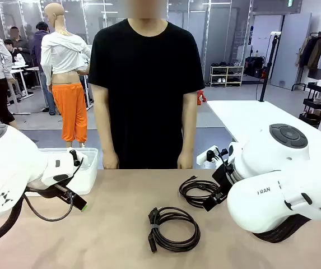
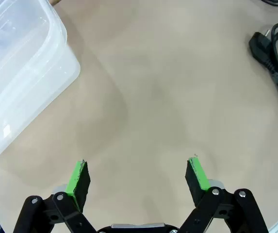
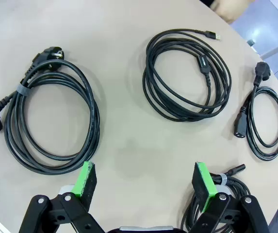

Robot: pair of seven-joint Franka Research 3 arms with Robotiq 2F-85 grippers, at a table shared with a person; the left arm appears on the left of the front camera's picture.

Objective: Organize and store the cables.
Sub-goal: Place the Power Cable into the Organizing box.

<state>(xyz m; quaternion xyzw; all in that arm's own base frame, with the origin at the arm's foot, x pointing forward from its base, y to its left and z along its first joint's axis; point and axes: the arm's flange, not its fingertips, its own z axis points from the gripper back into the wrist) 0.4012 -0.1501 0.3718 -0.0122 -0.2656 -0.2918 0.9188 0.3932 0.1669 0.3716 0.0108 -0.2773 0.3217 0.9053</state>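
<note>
Several coiled black cables lie on the tan table (image 1: 110, 235). Below my right gripper (image 3: 146, 179), open and empty, I see a thick coil with plug ends (image 3: 94, 121), a thin coil (image 3: 204, 63), a small coil (image 3: 240, 127), and another coil (image 3: 231, 182) partly under one finger. From the front, the thick coil (image 1: 196, 231) lies mid-table and the thin coil (image 1: 196, 185) sits beside my right gripper (image 1: 213, 199). My left gripper (image 2: 139, 174) hangs open over bare table, also at picture left (image 1: 76, 202) from the front, with the thick coil's plug (image 2: 260, 46) off to its side.
A clear plastic bin (image 1: 87, 168) stands at the table's far left, close to my left gripper, and shows in the left wrist view (image 2: 27, 73). A person in a black shirt (image 1: 146, 84) stands at the far edge, hands resting by the table.
</note>
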